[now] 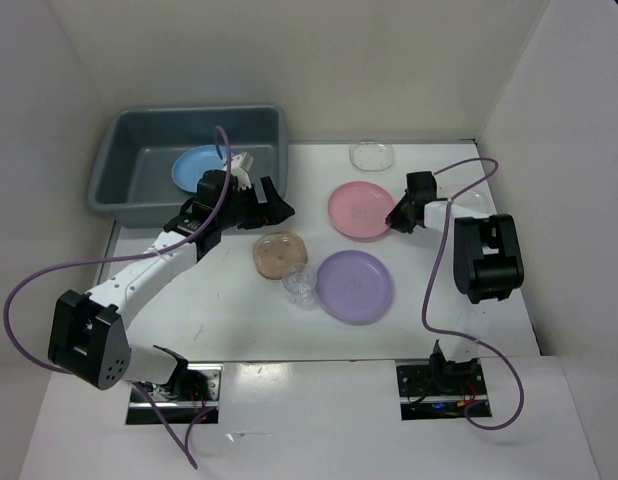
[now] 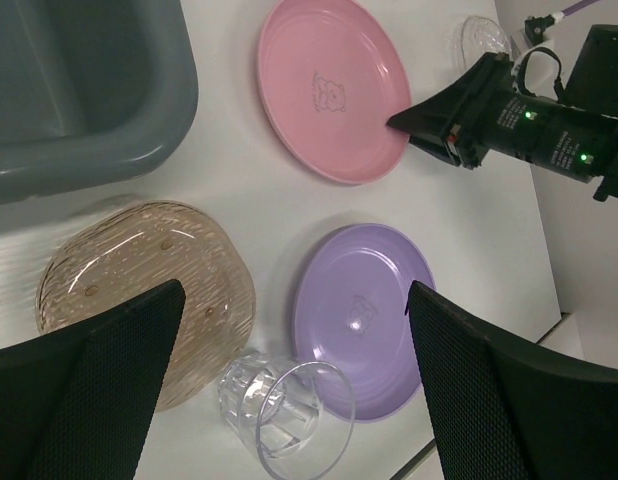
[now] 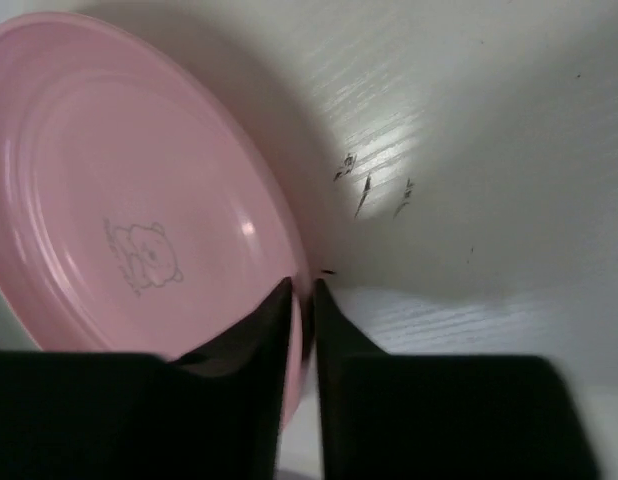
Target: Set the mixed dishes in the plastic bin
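Note:
The dark gray plastic bin point(image 1: 107, 188) stands at the back left with a blue plate point(image 1: 194, 167) inside. My left gripper point(image 1: 274, 203) hangs open and empty by the bin's front right corner, above the tan speckled dish point(image 1: 280, 254). In its wrist view the open gripper point(image 2: 296, 290) frames the tan dish point(image 2: 139, 285), the clear cup point(image 2: 284, 410) standing upright and the lavender plate point(image 2: 364, 310). My right gripper point(image 1: 392, 221) is shut on the right rim of the pink plate point(image 1: 357, 208). The right wrist view shows the gripper point(image 3: 302, 288) pinching that pink plate point(image 3: 129, 200).
A clear shallow bowl point(image 1: 372, 154) sits at the back of the table. Another clear bowl point(image 2: 484, 37) lies behind the right arm. The cup point(image 1: 300, 285) touches the lavender plate point(image 1: 355, 285). White walls enclose the table on three sides.

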You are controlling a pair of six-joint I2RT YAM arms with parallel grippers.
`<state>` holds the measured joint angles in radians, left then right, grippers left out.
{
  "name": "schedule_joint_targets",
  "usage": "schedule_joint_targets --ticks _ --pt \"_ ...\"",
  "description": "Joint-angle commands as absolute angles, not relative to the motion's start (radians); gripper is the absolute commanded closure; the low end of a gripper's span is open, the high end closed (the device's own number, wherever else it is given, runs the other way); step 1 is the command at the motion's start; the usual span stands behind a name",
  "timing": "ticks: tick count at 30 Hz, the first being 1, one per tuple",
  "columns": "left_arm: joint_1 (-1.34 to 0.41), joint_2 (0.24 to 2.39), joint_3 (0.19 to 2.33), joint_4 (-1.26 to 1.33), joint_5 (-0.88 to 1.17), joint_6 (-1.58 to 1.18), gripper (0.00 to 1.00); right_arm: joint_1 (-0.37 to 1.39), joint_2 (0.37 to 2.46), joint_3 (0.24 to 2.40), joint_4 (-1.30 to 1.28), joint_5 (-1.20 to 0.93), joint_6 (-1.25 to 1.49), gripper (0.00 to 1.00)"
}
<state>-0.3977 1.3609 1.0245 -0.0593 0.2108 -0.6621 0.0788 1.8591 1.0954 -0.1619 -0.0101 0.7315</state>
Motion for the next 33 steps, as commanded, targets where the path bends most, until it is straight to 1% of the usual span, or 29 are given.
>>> schedule_joint_targets --ticks 1,2,4,5,7,8,10,12,13,14,16,17,22,23,25,27,31,33 --pt "-0.403 1.359 1.023 0.003 0.201 -0.669 0.03 0.104 1.898 1.149 -0.124 -0.003 0.732 0.97" --pt "-0.403 1.368 1.023 0.003 0.201 -0.669 0.03 0.104 1.885 1.149 -0.136 0.011 0.732 1.00" --pt "-0.403 1.379 1.023 0.026 0.201 -0.669 0.04 0.104 1.835 1.140 -0.147 0.037 0.723 1.00" --pt "-0.403 1.403 1.046 0.053 0.213 -0.678 0.03 0.115 1.747 1.128 -0.147 0.037 0.723 1.00" --pt "-0.413 1.430 1.066 0.084 0.213 -0.699 0.03 0.124 1.682 1.115 -0.156 0.037 0.713 1.00" --pt "-0.423 1.465 1.077 0.098 0.213 -0.699 0.03 0.139 1.622 1.115 -0.169 0.046 0.713 1.00" --pt "-0.439 1.509 1.121 0.133 0.224 -0.699 0.03 0.155 1.568 1.115 -0.178 0.046 0.713 1.00" --pt "-0.466 1.616 1.170 0.159 0.253 -0.722 0.03 0.175 1.491 1.103 -0.204 0.046 0.713 1.00" --pt "-0.466 1.644 1.186 0.176 0.265 -0.747 0.05 0.175 1.449 1.094 -0.215 0.046 0.713 1.00" --pt "-0.475 1.699 1.198 0.201 0.303 -0.761 0.10 0.175 1.430 1.094 -0.215 0.034 0.713 1.00" --pt "-0.476 1.741 1.224 0.222 0.336 -0.813 0.19 0.175 1.401 1.080 -0.225 0.022 0.713 1.00" --pt "-0.485 1.767 1.239 0.254 0.356 -0.839 0.19 0.175 1.376 1.056 -0.225 0.012 0.713 1.00" --pt "-0.495 1.789 1.279 0.255 0.345 -0.848 0.19 0.175 1.356 1.035 -0.235 -0.008 0.703 1.00" --pt "-0.495 1.798 1.288 0.255 0.359 -0.859 0.19 0.175 1.356 1.035 -0.235 0.015 0.693 1.00" --pt "-0.495 1.763 1.310 0.210 0.368 -0.859 0.19 0.175 1.356 1.035 -0.235 0.048 0.684 1.00" --pt "-0.495 1.694 1.310 0.131 0.316 -0.812 0.18 0.175 1.393 1.060 -0.235 0.061 0.684 1.00" --pt "-0.495 1.638 1.279 0.130 0.261 -0.793 0.17 0.175 1.456 1.071 -0.225 0.014 0.684 1.00" --pt "-0.495 1.649 1.270 0.149 0.261 -0.793 0.17 0.175 1.456 1.071 -0.216 0.014 0.684 1.00"
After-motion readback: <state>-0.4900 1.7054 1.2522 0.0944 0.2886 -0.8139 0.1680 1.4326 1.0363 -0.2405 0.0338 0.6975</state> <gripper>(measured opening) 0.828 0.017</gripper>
